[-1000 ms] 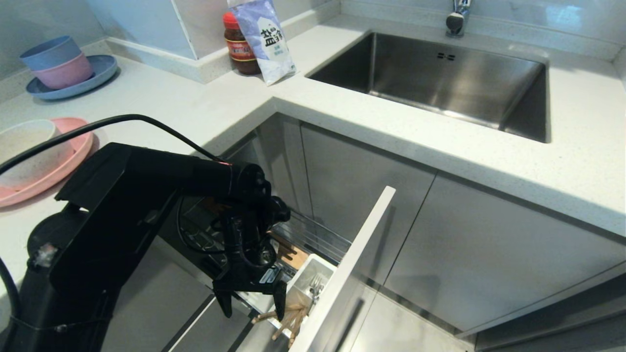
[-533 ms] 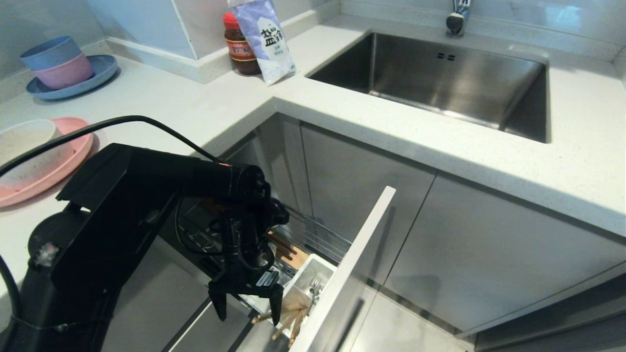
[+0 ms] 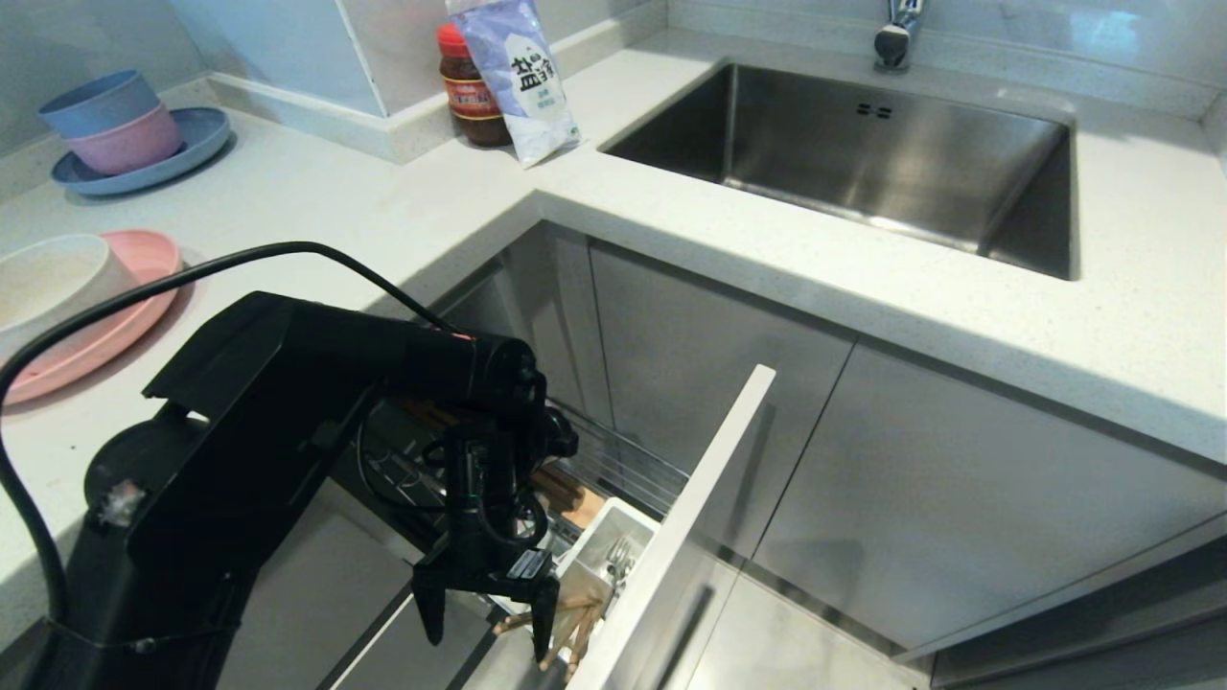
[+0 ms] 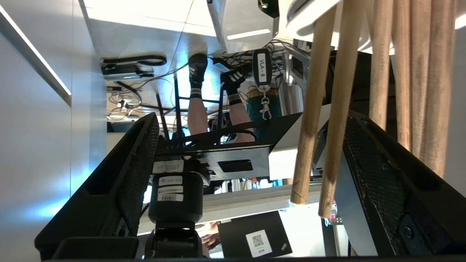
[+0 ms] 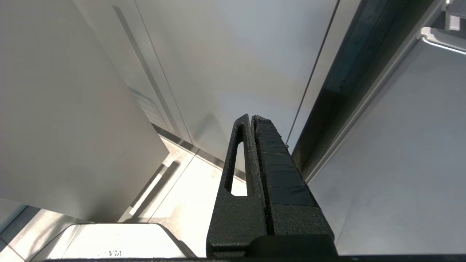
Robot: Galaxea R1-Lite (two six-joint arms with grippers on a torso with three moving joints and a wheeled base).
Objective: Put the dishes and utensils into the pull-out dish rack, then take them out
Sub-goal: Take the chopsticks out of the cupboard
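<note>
The pull-out dish rack (image 3: 623, 470) stands open under the counter, its grey front panel (image 3: 690, 517) swung towards me. Its white cutlery cup (image 3: 604, 546) holds the silver fork (image 3: 621, 558) and the wooden chopsticks (image 3: 566, 628), whose ends stick out low. My left gripper (image 3: 484, 613) points down beside those ends, open. In the left wrist view the chopsticks (image 4: 313, 109) hang between the open fingers (image 4: 382, 163), close to one of them, held by neither. The pink plate (image 3: 125, 297) with the off-white bowl (image 3: 48, 283) on it sits on the counter at left. My right gripper (image 5: 253, 118) is shut and parked by the cabinet doors.
A blue plate with stacked blue and pink bowls (image 3: 110, 120) stands at the back left. A sauce jar (image 3: 470, 91) and a salt bag (image 3: 522, 77) sit by the wall, and the steel sink (image 3: 863, 163) lies to the right. A person's legs (image 4: 196, 91) show in the left wrist view.
My left gripper has sunk a little beside the cutlery cup, nearer the chopstick ends, still open. The right arm has not moved.
</note>
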